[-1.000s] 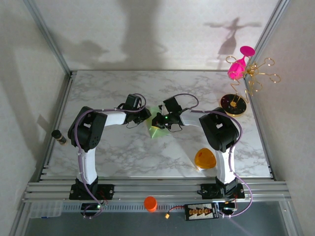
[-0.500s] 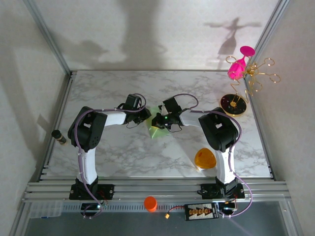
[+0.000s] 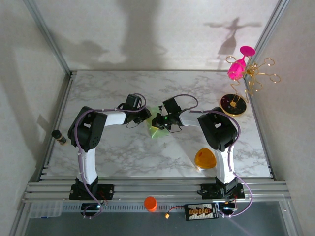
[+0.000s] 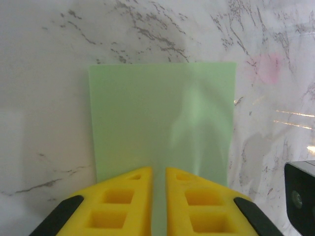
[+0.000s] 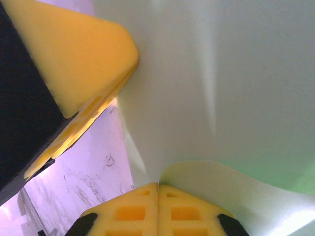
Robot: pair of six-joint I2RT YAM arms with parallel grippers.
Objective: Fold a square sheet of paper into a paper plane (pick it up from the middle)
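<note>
Both my arms rise from their bases at the near edge of the white marble-patterned desk [image 3: 123,152], bend at the elbows and reach inward with the forearms low, so the two wrists meet near the desk's middle. My left pincer [image 3: 146,116] points right and my right pincer [image 3: 157,121] points left, tips just beside each other, with the thin pale green sheet of paper [image 3: 156,132] between and under them. From my right wrist, the right pincer [image 5: 158,186] is pressed together with no gap, pinching a curled edge of the sheet [image 5: 221,73], which bows up and away from the tips. One yellow finger [image 5: 74,54] of my left pincer leans against the sheet's face. From my left wrist, the left pincer [image 4: 158,169] has its yellow fingers almost together, a thin slit between them showing green. The sheet [image 4: 162,118] spreads ahead of the tips over the marble, and I cannot tell whether those fingers nip it or only touch it. An orange rounded-triangle object [image 3: 204,159] lies on the desk beside my right arm, well apart from the sheet.
</note>
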